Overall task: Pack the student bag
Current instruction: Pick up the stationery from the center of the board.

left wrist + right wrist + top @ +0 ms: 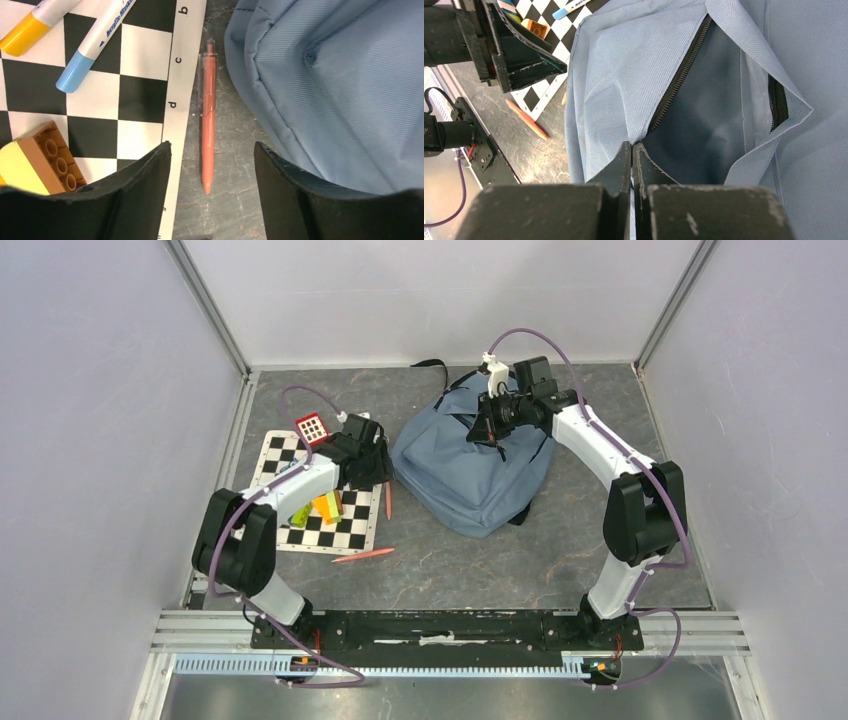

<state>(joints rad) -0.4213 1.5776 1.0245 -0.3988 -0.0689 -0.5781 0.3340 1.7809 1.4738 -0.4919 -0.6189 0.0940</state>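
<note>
We count:
- one student bag (470, 465)
- one chequered mat (350, 532)
- pens, two: a salmon pen (208, 117) beside the bag, and a second pen (363, 555) off the mat's near edge
- markers, two: a yellow-capped marker (30, 27) and a blue-capped marker (95, 47)
- one red keypad block (311, 427)
- one yellow-and-brown brick (37, 157); other bricks under the arm we cannot count

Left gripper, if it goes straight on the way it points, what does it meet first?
Probably the pen, lying on the table in line with the gap of the open left gripper. The board and the bag flank it. How far off it is, I cannot tell.
</note>
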